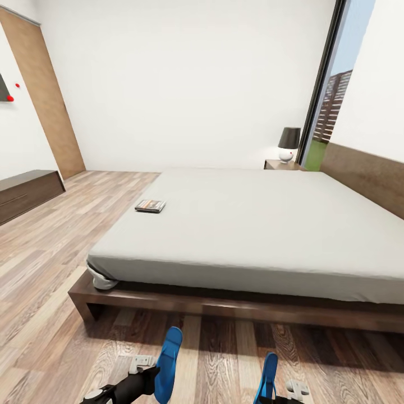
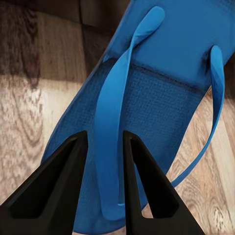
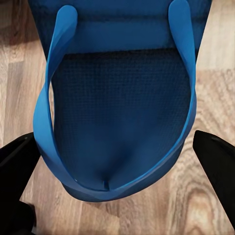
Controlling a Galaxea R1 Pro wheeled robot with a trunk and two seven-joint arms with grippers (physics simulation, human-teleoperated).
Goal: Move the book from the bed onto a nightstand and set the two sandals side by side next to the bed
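Beside bed's long side: left gripper (image 2: 104, 147) pinches sandal strap (image 2: 115, 107); right gripper (image 3: 117, 152) spread around other sandal (image 3: 120, 112); both lengthwise toward bed

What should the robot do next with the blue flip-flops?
Probably lower both to the floor by the bed. The left gripper pinches one sandal's strap, the right gripper straddles the other sandal, and both sandals point lengthwise toward the bed.

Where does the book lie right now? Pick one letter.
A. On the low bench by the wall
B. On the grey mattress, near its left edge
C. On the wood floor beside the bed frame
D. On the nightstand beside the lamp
B: in the head view the book lies flat on the bed's grey mattress, near its left edge.
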